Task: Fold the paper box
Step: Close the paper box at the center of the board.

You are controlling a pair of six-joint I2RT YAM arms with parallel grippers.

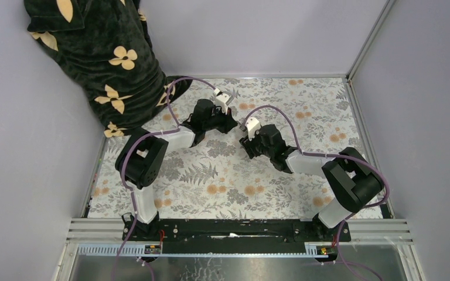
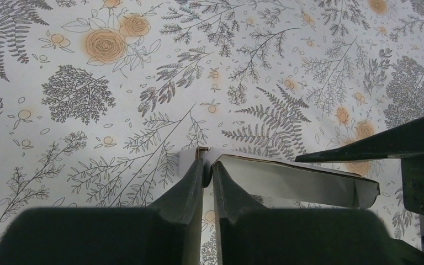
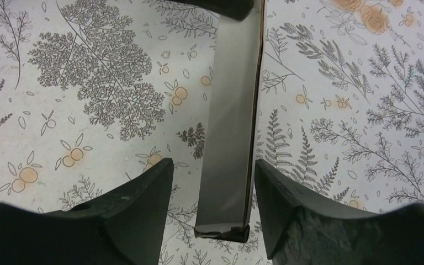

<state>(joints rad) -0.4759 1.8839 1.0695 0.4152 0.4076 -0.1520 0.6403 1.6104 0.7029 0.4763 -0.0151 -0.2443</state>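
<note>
Risks the paper box (image 2: pixel 292 179) twisting free: pinched at one edge by left claw (image 2: pixel 207 168), right claw (image 3: pixel 212 165) spread around it.

Matt cardboard paper box (image 2: pixel 298 182); smooth matt table cover (image 2: pixel 143 83).

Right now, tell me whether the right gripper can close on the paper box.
Probably yes: the paper box stands on edge between the right gripper's open fingers, with nothing else in the gap. The left gripper pinches its other end.
</note>
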